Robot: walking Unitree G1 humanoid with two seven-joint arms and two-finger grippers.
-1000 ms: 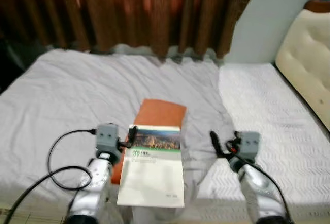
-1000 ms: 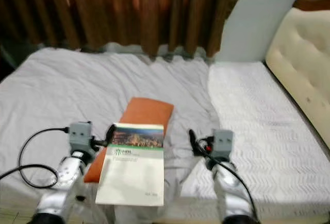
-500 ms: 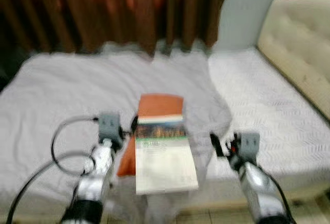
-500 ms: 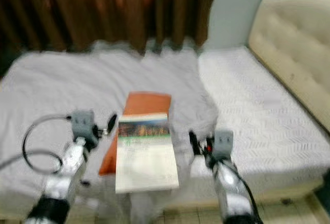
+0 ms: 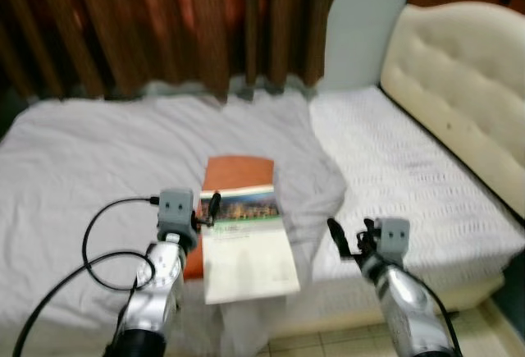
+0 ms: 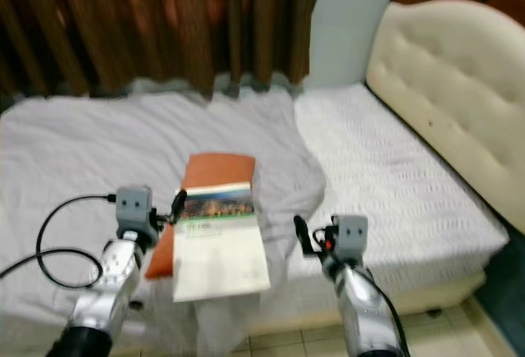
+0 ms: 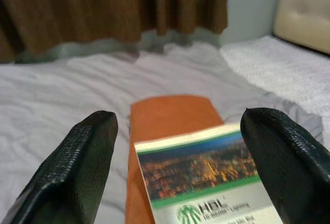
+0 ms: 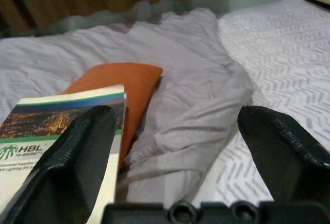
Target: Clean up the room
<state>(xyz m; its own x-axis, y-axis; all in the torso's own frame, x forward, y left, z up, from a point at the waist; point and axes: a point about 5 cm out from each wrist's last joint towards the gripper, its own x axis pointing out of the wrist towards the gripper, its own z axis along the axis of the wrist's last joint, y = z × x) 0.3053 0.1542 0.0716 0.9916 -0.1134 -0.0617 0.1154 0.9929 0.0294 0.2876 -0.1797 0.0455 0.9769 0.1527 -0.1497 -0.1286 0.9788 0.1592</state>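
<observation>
The bed (image 5: 74, 160) occupies the centre of the frame in the head views; a grey sheet (image 5: 123, 144) covers its left and middle portion; a white textured mattress surface (image 5: 410, 176) lies exposed at the right; a cream tufted headboard (image 5: 459, 86) stands at the upper right; brown curtains (image 5: 164, 20) hang across the top.

Items for tidying: a catalogue (image 5: 246, 246) with a cityscape cover lies at lower centre, near the front edge of the bed; it rests partly on top of an orange cushion (image 5: 234, 176) that protrudes beyond its far end; both lie on the grey sheet.

Left gripper (image 7: 175, 177): fingers spread wide, nothing held; positioned just short of the catalogue's near left edge, with the catalogue framed between the fingers in the left wrist view. Right gripper (image 8: 170, 152): fingers likewise wide apart, nothing held; positioned to the right of the catalogue over the bunched sheet edge, well apart from the orange cushion.

Task status, as judged from this state: early stage; neither item is grasped or lifted; the sheet is rumpled and folded back at the centre right; pickup and removal of both items appear to be outstanding, and straightening of the sheet probably is too.
</observation>
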